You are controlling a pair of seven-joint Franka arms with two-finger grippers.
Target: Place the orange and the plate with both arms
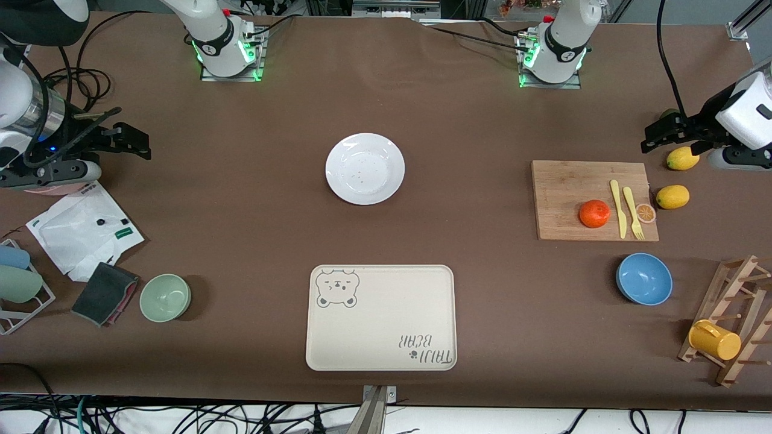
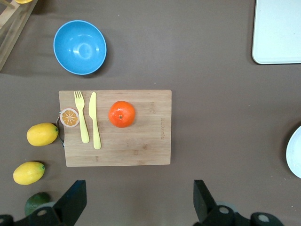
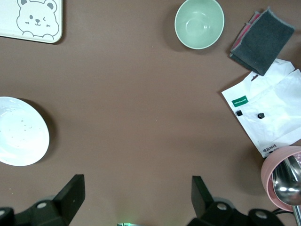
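Nothing of the task looks done yet: both task things are lying untouched and neither arm is carrying anything.

The orange (image 1: 594, 213) is sitting at the right of the front view on the wooden cutting board (image 1: 567, 181), just beside a yellow plastic knife (image 1: 618, 209) and fork (image 1: 632, 212), with a small orange slice (image 1: 646, 213) at the board's edge. In the left wrist view the orange (image 2: 122, 114) is showing near the frame's centre.

The white plate (image 1: 365, 169) is resting bare on the brown table, just above the middle of the front view, well apart from the orange; the bear-printed tray (image 1: 381, 361) is lying lower in the frame.

The left gripper (image 1: 666, 131) is hanging at the right edge of the frame over the lemons' corner, its fingers (image 2: 70, 201) spread wide and gripping nothing. The right gripper (image 1: 126, 140) is hovering at the left edge, fingers (image 3: 70, 197) likewise wide apart and unloaded.

By my judgement everything is still ahead: reaching, grasping orange and plate, and setting them down.
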